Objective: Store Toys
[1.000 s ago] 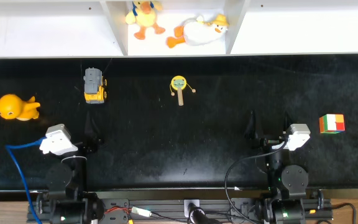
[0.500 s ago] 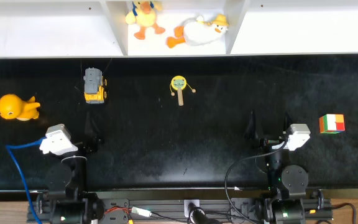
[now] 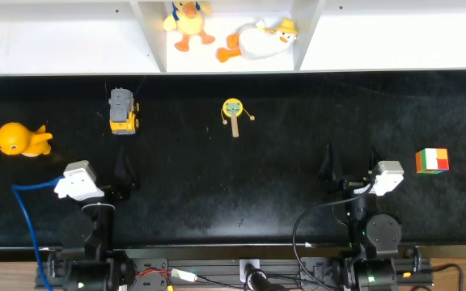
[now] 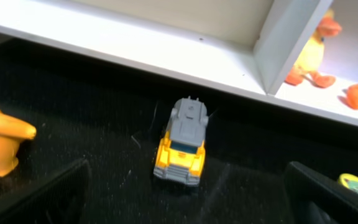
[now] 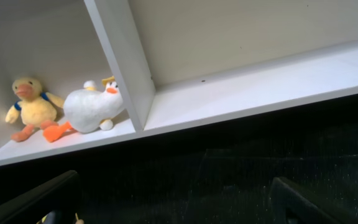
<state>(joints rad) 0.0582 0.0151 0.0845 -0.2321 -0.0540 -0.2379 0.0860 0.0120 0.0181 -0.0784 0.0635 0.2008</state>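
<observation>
Black table point(image 3: 233, 194) spreads under and ahead of my left jaws and my right jaws. Blue cable point(image 3: 32, 187) runs just behind my left jaws, and a black cable point(image 3: 295, 230) curls behind my right jaws.

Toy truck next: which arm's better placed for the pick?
Left. The toy truck sits just up the table from the left gripper, framed between its open fingers in the left wrist view. The right gripper is far across the table, nearer the colour cube.
</observation>
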